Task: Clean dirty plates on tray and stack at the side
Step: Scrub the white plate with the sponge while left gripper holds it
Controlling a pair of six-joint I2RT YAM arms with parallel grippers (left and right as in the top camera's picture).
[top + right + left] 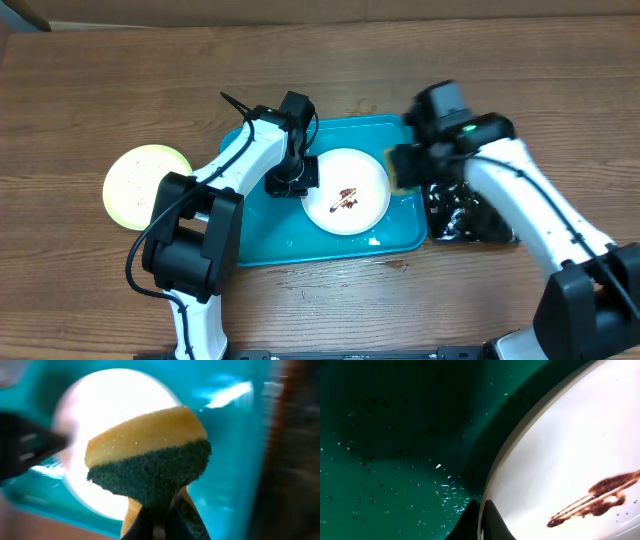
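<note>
Left gripper [481,521] is pinched shut on the rim of the white plate [347,172], one finger either side of the edge. The plate lies flat in the tray [262,238] and stretches away from those fingers. The sauce smear [595,500] sits further in, toward the plate's middle. Right gripper [161,516] squeezes the sponge [150,455] with its soft yellow face leading. It is at the plate's opposite edge, and I cannot tell whether they touch.

The likeliest trouble is the hold. It is a thin bite on a glossy rim, and droplets show on the tray floor beside the fingers. A scrub pushed toward the left gripper could slide the plate out of the pinch or spin it about that single point. Pressing down near the free edge could tip the plate up. A long stroke across could also bring the sponge against the left fingers.
</note>
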